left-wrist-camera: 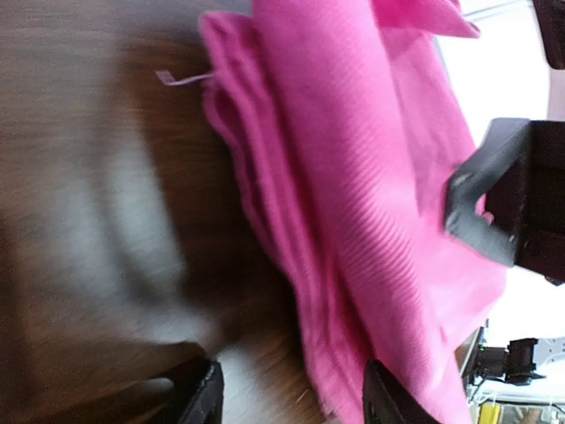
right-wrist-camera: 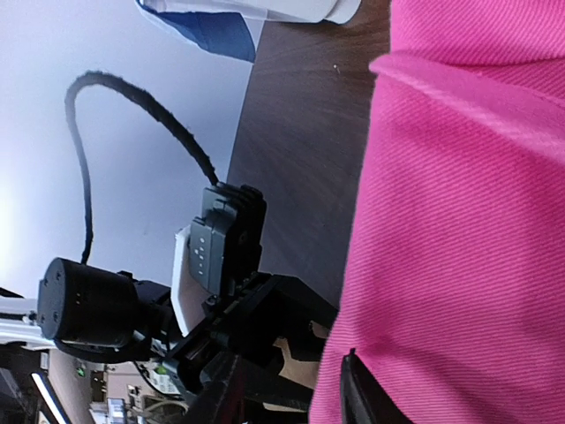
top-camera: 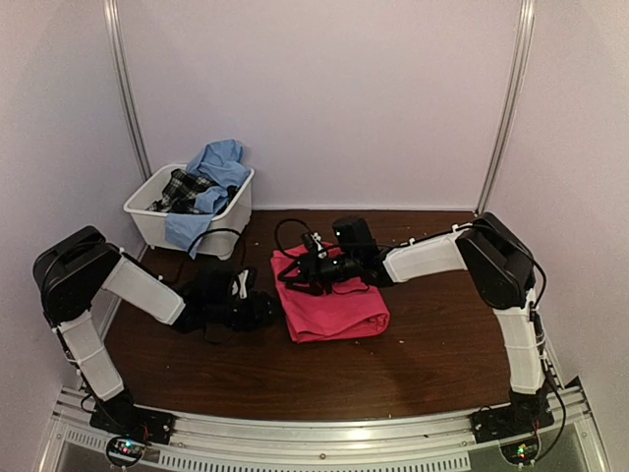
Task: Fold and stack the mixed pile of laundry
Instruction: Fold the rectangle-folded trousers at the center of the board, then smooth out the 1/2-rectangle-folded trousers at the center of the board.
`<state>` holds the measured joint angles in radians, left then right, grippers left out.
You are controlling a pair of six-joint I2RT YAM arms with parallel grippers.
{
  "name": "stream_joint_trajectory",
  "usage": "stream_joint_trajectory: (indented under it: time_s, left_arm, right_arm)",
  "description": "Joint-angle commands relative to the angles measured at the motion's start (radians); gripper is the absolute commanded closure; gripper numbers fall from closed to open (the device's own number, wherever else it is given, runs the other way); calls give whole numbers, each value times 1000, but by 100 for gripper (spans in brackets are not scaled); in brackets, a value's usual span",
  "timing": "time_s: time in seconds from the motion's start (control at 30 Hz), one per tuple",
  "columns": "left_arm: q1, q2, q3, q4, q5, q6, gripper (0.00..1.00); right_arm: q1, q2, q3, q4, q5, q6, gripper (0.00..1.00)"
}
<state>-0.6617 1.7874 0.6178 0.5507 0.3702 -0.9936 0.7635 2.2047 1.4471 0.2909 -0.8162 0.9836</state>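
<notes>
Left wrist view shows the left tool point(left-wrist-camera: 296, 402) spread, one finger at the edge of the folded pink-red cloth point(left-wrist-camera: 353, 177). The right tool point(right-wrist-camera: 287, 397) is spread too, just above that cloth. The light blue shirt point(top-camera: 221, 162) and the plaid garment point(top-camera: 182, 187) lie in the white tub point(top-camera: 147, 221).
</notes>
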Motion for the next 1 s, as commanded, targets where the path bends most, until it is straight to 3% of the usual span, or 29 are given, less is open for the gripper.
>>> stream_joint_trajectory:
  time_s: [0.0, 0.17, 0.3, 0.4, 0.5, 0.73, 0.97]
  left_arm:
    - [29, -114, -27, -200, -94, 77, 44]
    - [42, -241, -12, -324, -157, 155, 42]
    - [2, -309, 96, -388, -171, 292, 42]
    - [-81, -250, 235, -445, -145, 386, 43]
    - [-142, -149, 328, -447, -92, 420, 45]
    - [-181, 63, 426, -560, -107, 406, 48]
    - [-24, 105, 458, -651, -175, 431, 47]
  right_arm:
    - [-1, -64, 3, 151, -39, 43, 55]
    - [-60, -241, -79, 139, -88, -18, 53]
    - [-149, -357, -153, -101, -66, -237, 55]
    - [-205, -388, -200, -270, -2, -405, 58]
    - [-238, -371, -267, -279, -12, -477, 61]
    - [-240, -294, -458, -104, -40, -443, 68]
    - [-88, -363, -743, 288, -27, -151, 69]
